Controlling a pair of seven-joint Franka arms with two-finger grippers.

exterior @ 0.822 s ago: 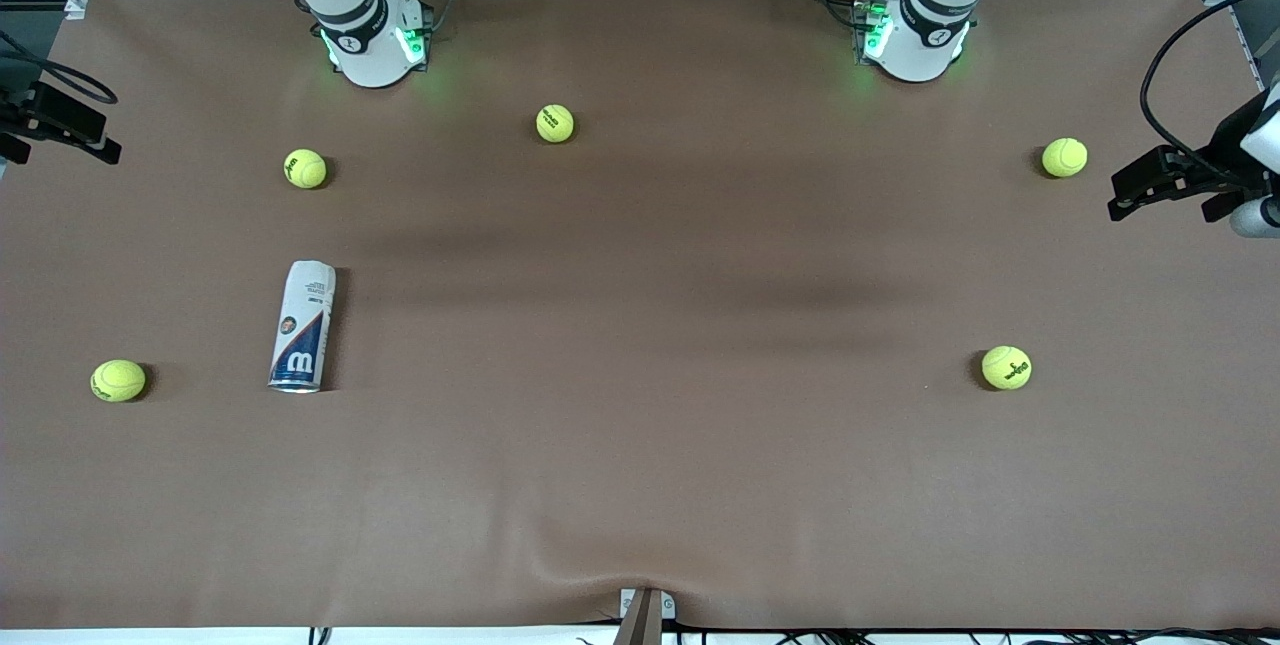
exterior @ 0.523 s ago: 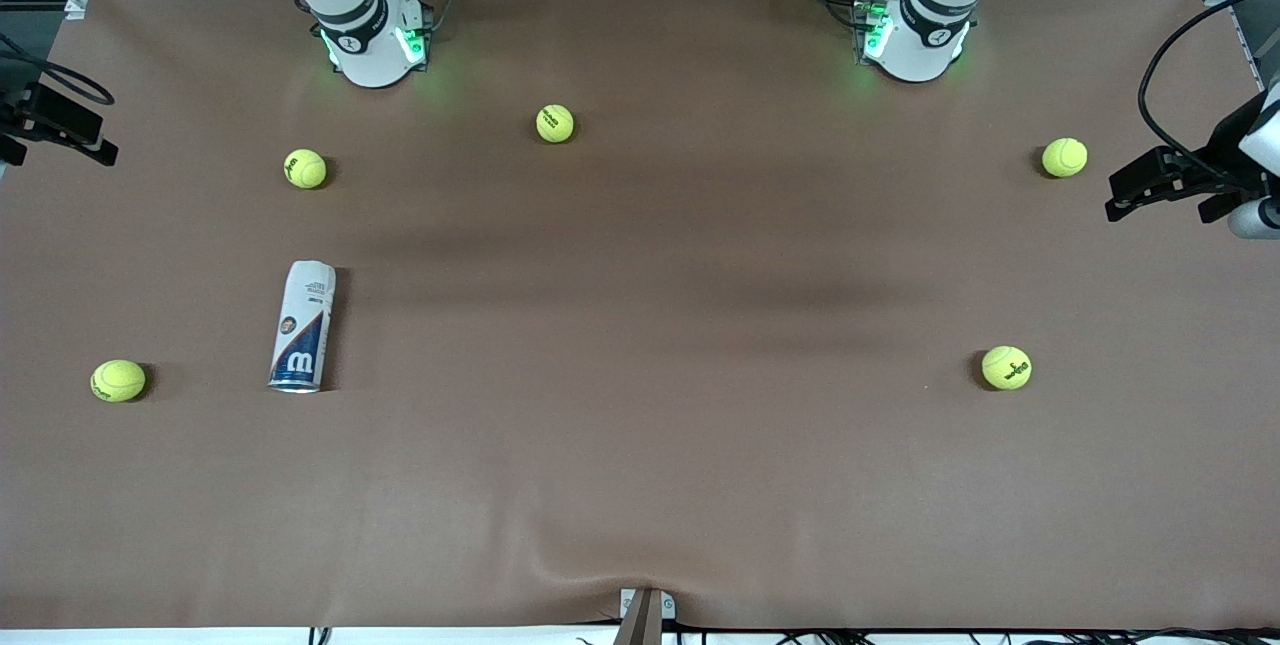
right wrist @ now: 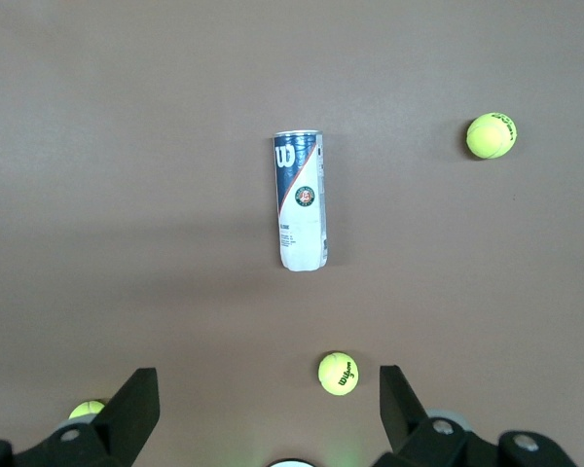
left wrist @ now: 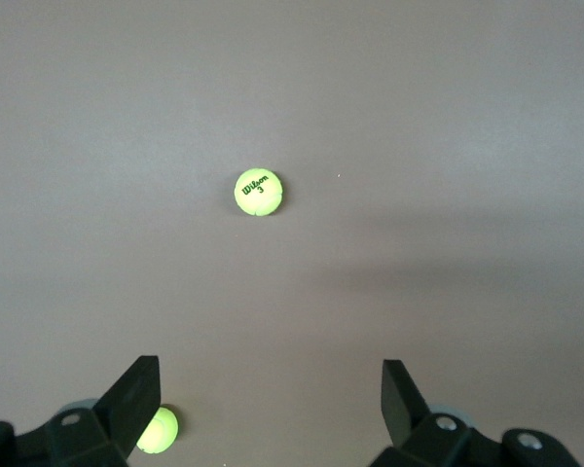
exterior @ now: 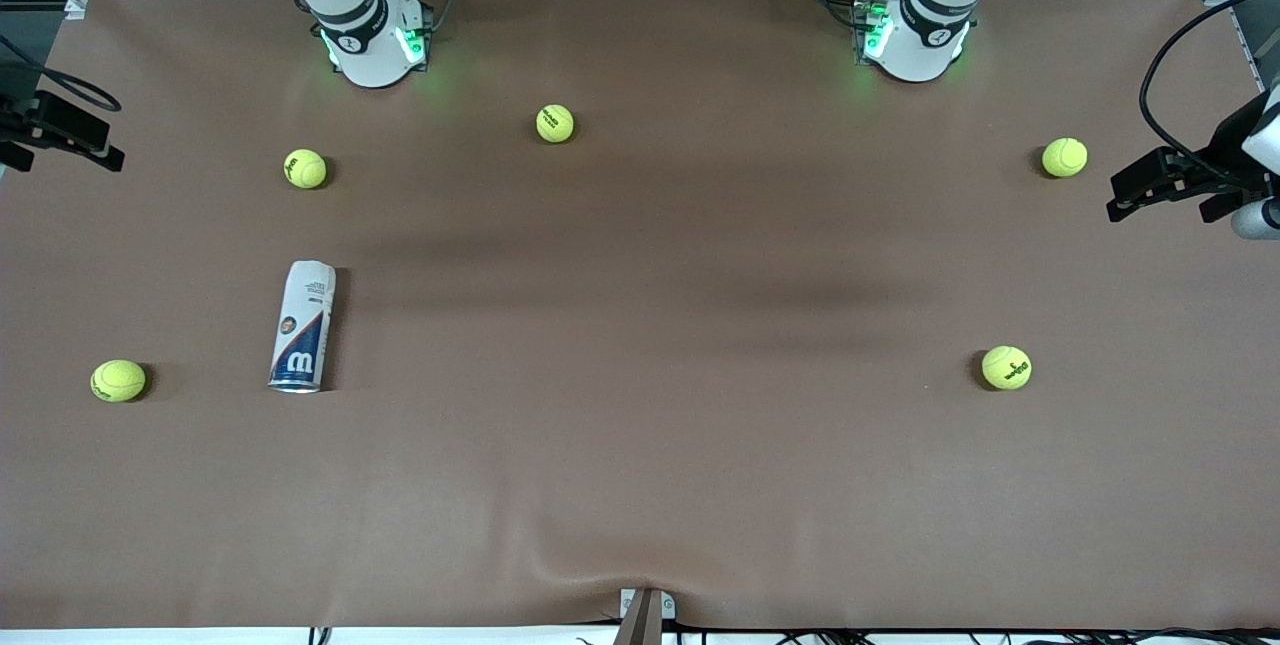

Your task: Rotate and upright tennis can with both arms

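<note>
The tennis can (exterior: 302,327) lies on its side toward the right arm's end of the table, with its silver-rimmed end nearer to the front camera. It also shows in the right wrist view (right wrist: 301,200), well clear of the fingers. My right gripper (exterior: 70,137) hangs open and empty over the table's edge at that end; the wrist view (right wrist: 266,394) shows its fingers wide apart. My left gripper (exterior: 1130,193) hangs open and empty over the other end's edge, and its wrist view (left wrist: 268,389) shows two tennis balls on the table below.
Several yellow-green tennis balls lie scattered on the brown table: one (exterior: 305,168) farther from the front camera than the can, one (exterior: 118,380) beside its rim end, one (exterior: 555,123) near the bases, two (exterior: 1064,157) (exterior: 1006,367) at the left arm's end.
The right gripper has shifted very slightly at the table's edge. The can, the balls and the left gripper have not visibly moved.
</note>
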